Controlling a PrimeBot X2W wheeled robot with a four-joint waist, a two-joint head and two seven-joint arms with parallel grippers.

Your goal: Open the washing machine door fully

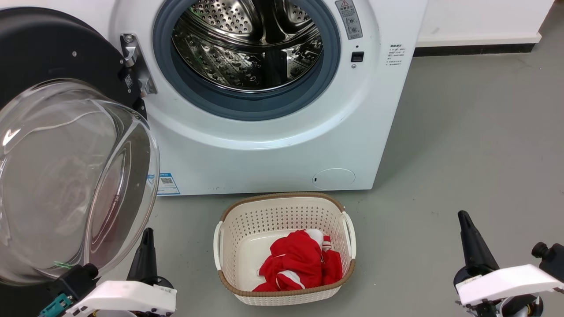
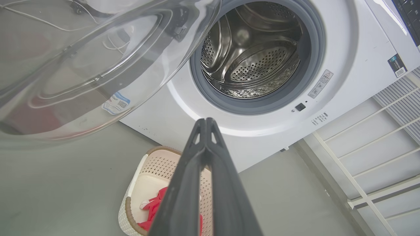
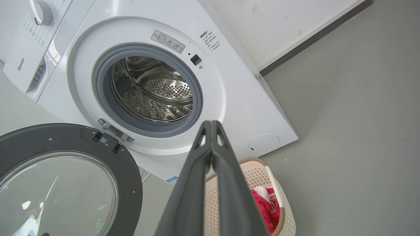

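The washing machine door [image 1: 48,57], a black disc with a bulging clear glass bowl [image 1: 66,176], stands swung wide to the left of the white washing machine [image 1: 282,145] on its metal hinge [image 1: 136,66]. The steel drum [image 1: 251,39] lies exposed inside its grey rubber ring. In the right wrist view the door [image 3: 128,177] hangs open at lower left. The glass bowl [image 2: 82,65] sits close above my left gripper [image 2: 205,120], which is shut and holds nothing. Low at the right, my right gripper [image 3: 210,123] is also shut and empty, apart from the machine. My left gripper [image 1: 147,233] is just below the bowl's rim.
A cream perforated basket [image 1: 282,211] with red cloth [image 1: 304,264] in it stands on the grey floor in front of the machine, between my arms. A small round white flap [image 1: 333,178] is low on the machine front. A white wall with a dark skirting is at the right.
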